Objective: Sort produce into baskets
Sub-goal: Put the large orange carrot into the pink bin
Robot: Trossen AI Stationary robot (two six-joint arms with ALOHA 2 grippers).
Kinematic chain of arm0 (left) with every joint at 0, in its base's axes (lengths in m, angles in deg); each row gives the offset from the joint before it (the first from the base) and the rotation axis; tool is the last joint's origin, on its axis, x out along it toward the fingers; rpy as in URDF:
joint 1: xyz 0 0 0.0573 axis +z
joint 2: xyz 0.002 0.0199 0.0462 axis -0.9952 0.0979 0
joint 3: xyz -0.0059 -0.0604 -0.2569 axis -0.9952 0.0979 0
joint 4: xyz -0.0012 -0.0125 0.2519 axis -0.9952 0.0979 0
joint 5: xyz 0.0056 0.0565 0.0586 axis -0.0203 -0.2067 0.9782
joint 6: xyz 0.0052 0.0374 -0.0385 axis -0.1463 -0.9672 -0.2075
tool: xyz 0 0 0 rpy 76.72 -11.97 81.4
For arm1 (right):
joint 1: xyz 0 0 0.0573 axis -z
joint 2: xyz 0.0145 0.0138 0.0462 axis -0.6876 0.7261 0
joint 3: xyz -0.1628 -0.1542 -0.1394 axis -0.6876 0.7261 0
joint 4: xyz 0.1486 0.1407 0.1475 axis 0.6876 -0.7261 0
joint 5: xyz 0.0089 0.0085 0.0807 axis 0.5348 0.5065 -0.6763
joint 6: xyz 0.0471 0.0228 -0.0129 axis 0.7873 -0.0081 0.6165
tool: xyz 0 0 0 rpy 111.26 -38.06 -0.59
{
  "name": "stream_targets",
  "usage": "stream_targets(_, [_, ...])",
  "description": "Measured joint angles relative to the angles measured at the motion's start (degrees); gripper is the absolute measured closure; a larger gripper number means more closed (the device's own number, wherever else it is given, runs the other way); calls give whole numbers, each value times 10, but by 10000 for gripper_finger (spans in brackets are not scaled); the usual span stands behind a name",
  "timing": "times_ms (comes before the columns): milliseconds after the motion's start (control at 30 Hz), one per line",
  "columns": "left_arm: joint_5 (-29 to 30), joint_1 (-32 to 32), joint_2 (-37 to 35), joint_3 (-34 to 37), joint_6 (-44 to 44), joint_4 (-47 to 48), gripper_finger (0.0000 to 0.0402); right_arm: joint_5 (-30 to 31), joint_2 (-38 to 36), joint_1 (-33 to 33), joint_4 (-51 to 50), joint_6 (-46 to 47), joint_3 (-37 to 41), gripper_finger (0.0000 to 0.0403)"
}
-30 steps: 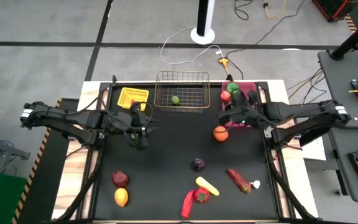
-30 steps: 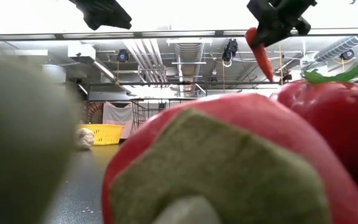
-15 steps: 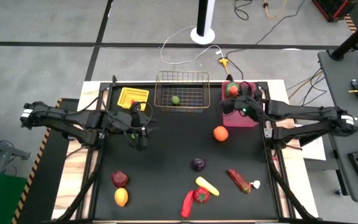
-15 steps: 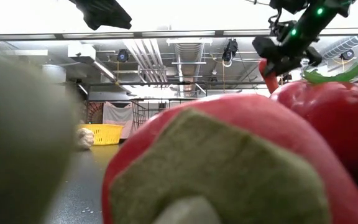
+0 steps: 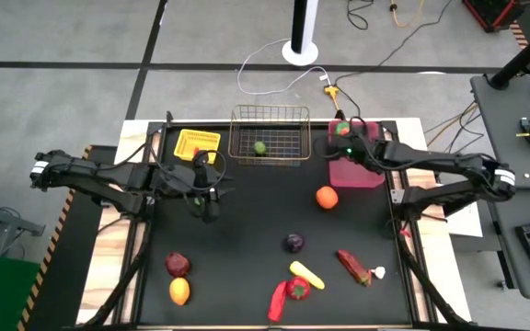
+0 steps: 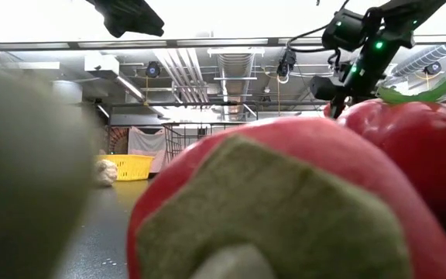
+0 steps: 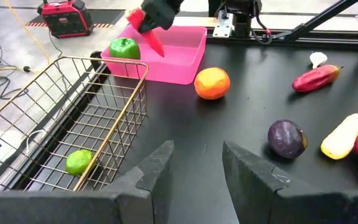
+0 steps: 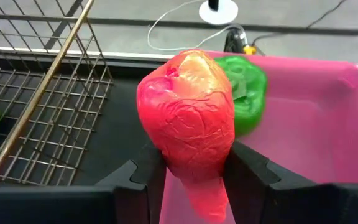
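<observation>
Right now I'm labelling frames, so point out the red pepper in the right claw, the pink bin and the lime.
red pepper (image 8: 188,127): right wrist view, middle of its body.
pink bin (image 7: 188,59): left wrist view, near side wall.
lime (image 7: 79,161): left wrist view, centre, inside the wire basket (image 7: 17,112).

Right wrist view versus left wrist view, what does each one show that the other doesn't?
Only the right wrist view shows the red chili pepper close up between the right gripper jaws. Only the left wrist view shows the orange, purple onion and yellow squash on the table, past the left gripper. Both show the pink bin, the green pepper, the wire basket and its lime.
</observation>
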Motion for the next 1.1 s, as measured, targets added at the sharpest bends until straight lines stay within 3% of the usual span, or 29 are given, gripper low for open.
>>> stream_targets(467, [0,0,0,0,7,0,282,-38,40,39,31,13,0,269])
stream_targets(1100, [0,0,0,0,7,-4,282,-36,40,57,71,-2,1,272])
